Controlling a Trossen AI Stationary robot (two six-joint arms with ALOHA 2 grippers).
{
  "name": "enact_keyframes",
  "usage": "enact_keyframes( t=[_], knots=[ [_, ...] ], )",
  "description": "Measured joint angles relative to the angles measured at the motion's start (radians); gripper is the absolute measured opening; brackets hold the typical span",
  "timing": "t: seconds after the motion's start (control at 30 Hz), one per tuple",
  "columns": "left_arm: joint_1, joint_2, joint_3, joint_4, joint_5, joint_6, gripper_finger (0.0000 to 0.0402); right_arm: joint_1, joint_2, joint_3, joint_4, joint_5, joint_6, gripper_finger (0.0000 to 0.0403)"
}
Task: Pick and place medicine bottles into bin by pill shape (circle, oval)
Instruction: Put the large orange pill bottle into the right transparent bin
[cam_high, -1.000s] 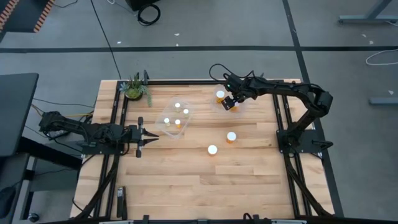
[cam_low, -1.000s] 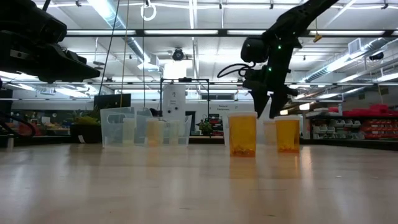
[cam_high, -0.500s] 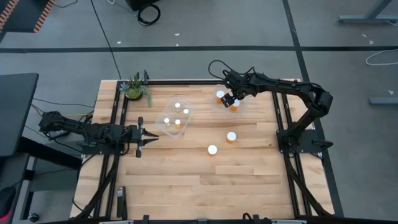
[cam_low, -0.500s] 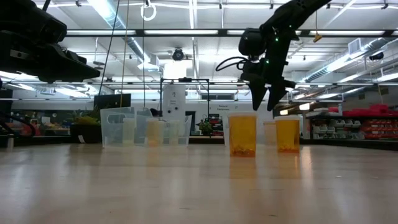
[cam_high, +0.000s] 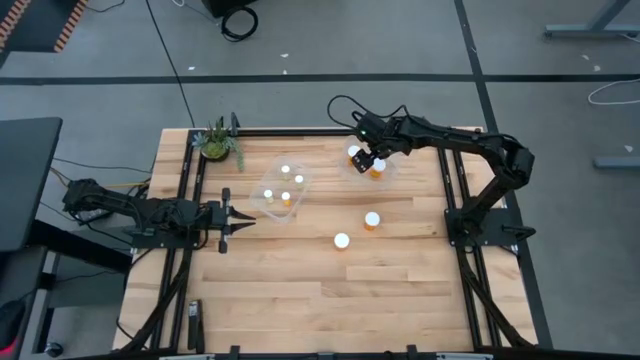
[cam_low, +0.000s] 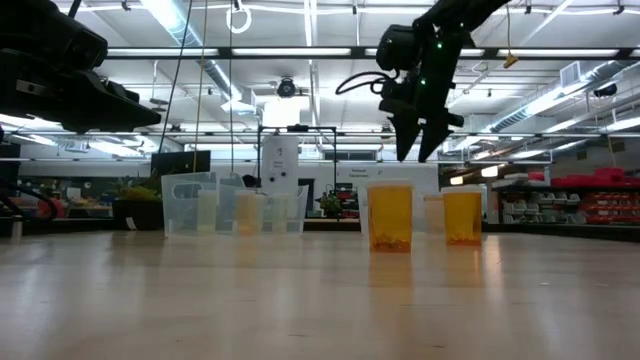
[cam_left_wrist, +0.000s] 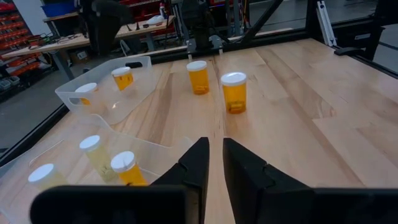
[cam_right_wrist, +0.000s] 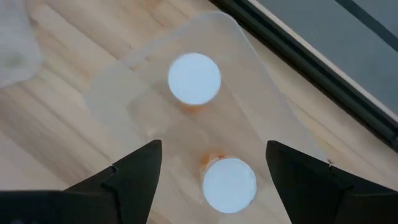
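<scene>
A wooden table (cam_high: 300, 290) seen from above, with two dark robot arms. The right pincer (cam_high: 368, 158) hovers over a clear bin (cam_high: 388, 172) near the far edge of the table, right of centre. Its jaws are spread wide and hold nothing. From the right wrist view, two medicine bottles (cam_right_wrist: 194, 78) with white caps stand upright in that bin directly below the pincer, one of them (cam_right_wrist: 229, 182) between the spread fingers but lower down, not touched.

A second clear bin (cam_high: 268, 203) lies tilted toward the far left part of the table and holds four more bottles (cam_high: 286, 197), all cap up. A small green plant (cam_high: 216, 142) sits at the far left corner.

Two bottles remain loose on the bare table, both upright, so their long axes point straight up. One (cam_high: 372, 220) stands toward the right edge; the other (cam_high: 341, 240) stands just beside it, closer to the table's centre and the near edge. Both lie on the near side of the right pincer, the right-hand one clearly nearer to it than to the left one.

The left pincer (cam_high: 238, 221) hovers by the left edge, its fingers (cam_left_wrist: 199, 163) pressed almost together and holding nothing, pointing across the table toward the loose bottles.

The next pick probably falls to the right arm, moving from the bin toward the near edge and descending over a cap.
</scene>
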Motion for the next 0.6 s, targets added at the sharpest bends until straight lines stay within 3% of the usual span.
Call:
enact_keyframes(
  t=[0.33, 0.6],
  knots=[
    [0.0, 0.0, 0.0, 0.0, 0.0, 0.0, 0.0059, 0.137, 0.0, 0.022, -0.003, -0.003, -0.028, 0.0296],
    [0.0, 0.0, 0.0, 0.0, 0.0, 0.0, 0.0058, 0.248, 0.0, 0.021, 0.005, 0.001, 0.067, 0.0296]
  ],
)
